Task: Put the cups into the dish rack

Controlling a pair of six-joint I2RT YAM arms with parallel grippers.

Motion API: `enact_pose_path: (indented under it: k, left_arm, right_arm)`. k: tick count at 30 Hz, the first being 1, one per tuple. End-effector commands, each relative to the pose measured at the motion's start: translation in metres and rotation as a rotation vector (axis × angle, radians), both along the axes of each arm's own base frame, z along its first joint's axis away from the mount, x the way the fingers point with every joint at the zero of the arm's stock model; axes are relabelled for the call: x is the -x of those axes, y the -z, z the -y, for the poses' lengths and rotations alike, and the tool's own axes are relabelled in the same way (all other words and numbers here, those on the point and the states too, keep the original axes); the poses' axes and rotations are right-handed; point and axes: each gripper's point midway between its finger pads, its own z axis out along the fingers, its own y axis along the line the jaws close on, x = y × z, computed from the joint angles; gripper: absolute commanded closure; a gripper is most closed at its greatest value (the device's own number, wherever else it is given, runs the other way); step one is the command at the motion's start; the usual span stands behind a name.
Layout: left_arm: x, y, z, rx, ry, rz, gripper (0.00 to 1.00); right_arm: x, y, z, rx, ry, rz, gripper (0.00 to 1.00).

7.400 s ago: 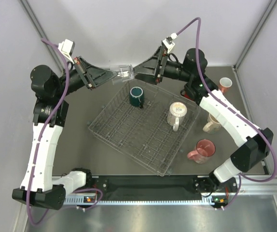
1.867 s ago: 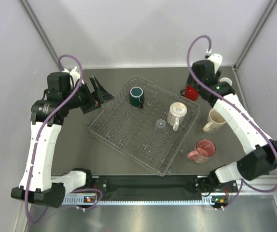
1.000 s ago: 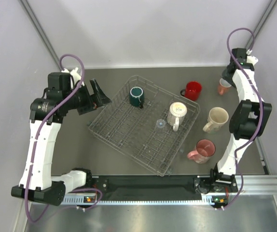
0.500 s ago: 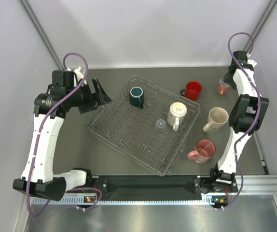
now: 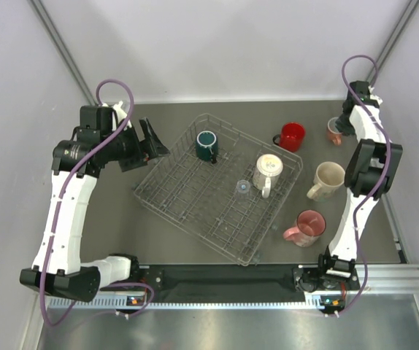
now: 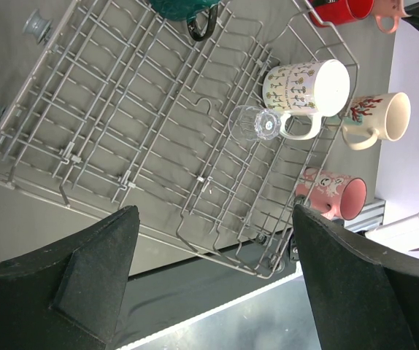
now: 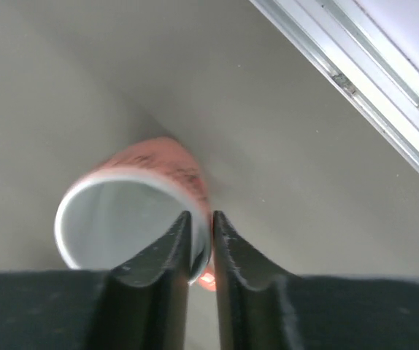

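right gripper point(image 7: 201, 232) is nearly closed and pinches the wall of the salmon cup point(image 7: 167, 159), one finger inside against the white lining, the other on the outside. the salmon cup sits on the table point(image 5: 158, 240) at the far right corner, outside the dish rack point(image 5: 187, 198) and just right of the red cup point(image 5: 292, 136). left gripper point(image 6: 211, 219) has its jaws spread wide with nothing between them. it hangs above the table just beside the rack's far left edge, wrist camera looking across the rack.

three cups are in the rack: teal cup point(image 5: 207, 144) at the far corner, flowered cup point(image 5: 268, 169) near the right side, small glass cup point(image 5: 243, 187) just left of the flowered one. on the table right of the rack: the red cup by the rack's far right edge, cream cup point(image 5: 328, 179) nearer, pink cup point(image 5: 308, 224) nearest. none of these three touches the rack as far as the top view shows.
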Motion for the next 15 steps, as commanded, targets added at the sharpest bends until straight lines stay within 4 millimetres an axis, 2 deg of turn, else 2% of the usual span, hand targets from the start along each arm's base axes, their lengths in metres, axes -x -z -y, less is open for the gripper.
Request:
enact_pose_path:
  k: [1, 2, 4, 8, 9, 11, 12, 13, 14, 15]
  left_arm:
    - [0.007, -0.010, 0.004, 0.022, 0.011, 0.007, 0.10]
    - [0.007, -0.010, 0.004, 0.025, 0.010, 0.006, 0.10]
    - [0.008, -0.011, 0.006, 0.035, 0.016, 0.006, 0.10]
    - [0.009, -0.018, 0.009, 0.057, 0.024, 0.025, 0.10]
    - [0.010, -0.021, 0.009, 0.065, 0.027, 0.037, 0.10]
    - [0.010, -0.030, 0.016, 0.102, 0.052, 0.065, 0.10]
    - [0.009, -0.034, 0.018, 0.114, 0.057, 0.081, 0.10]
    - [0.010, -0.037, 0.020, 0.132, 0.063, 0.091, 0.10]
    - [0.007, -0.043, 0.022, 0.145, 0.070, 0.118, 0.11]
    - [0.008, -0.045, 0.026, 0.167, 0.088, 0.121, 0.12]
  right_arm:
    - [-0.021, -0.027, 0.008, 0.001, 0.007, 0.100, 0.87]
    - [-0.022, -0.031, 0.008, 0.003, 0.005, 0.109, 0.93]
    - [-0.025, -0.039, 0.006, -0.005, -0.006, 0.129, 0.99]
    - [-0.030, -0.072, -0.005, -0.050, -0.024, 0.216, 1.00]
    - [-0.029, -0.094, -0.010, -0.070, -0.022, 0.264, 1.00]
    - [-0.031, -0.118, -0.028, -0.148, -0.066, 0.336, 1.00]
    - [-0.027, -0.146, -0.038, -0.187, -0.064, 0.402, 1.00]
    - [-0.027, -0.163, -0.049, -0.236, -0.091, 0.454, 1.00]
    - [-0.023, -0.168, -0.064, -0.285, -0.112, 0.470, 1.00]
    - [-0.015, -0.198, -0.076, -0.329, -0.113, 0.541, 1.00]
